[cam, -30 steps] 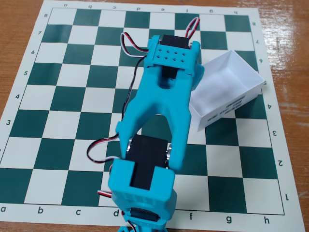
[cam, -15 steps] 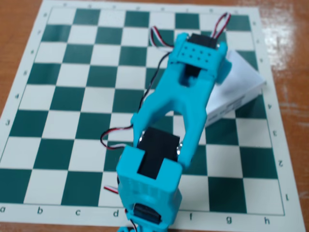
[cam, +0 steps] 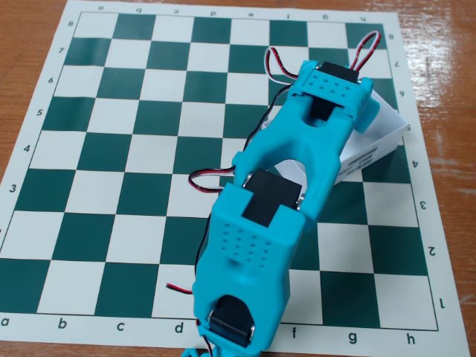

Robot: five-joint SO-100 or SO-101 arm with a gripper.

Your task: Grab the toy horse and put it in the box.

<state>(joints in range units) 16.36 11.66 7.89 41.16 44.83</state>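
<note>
Reaching from 6 o'clock toward 1 o'clock, the turquoise arm (cam: 290, 178) stretches across the chessboard (cam: 111, 149) in the fixed view, its far end hiding part of the box (cam: 375, 145). The end effector is hidden under the arm's own wrist housing, shut, but can't tell if it's holding anything. The toy horse isn't visible anywhere on the open squares; it could be under the arm, in the grip or in the box, no way to say.

Box sits at about 2 o'clock from board centre, only its right wall and the printed long side showing, long axis running roughly 8 to 2 o'clock. Key relation: arm tip beside the box's near-left corner, not directly above it. Judgement: if the horse is held, the next move is a short sideways shift over the box before the drop. Risk: thin box wall getting nudged by the wrist.
</note>
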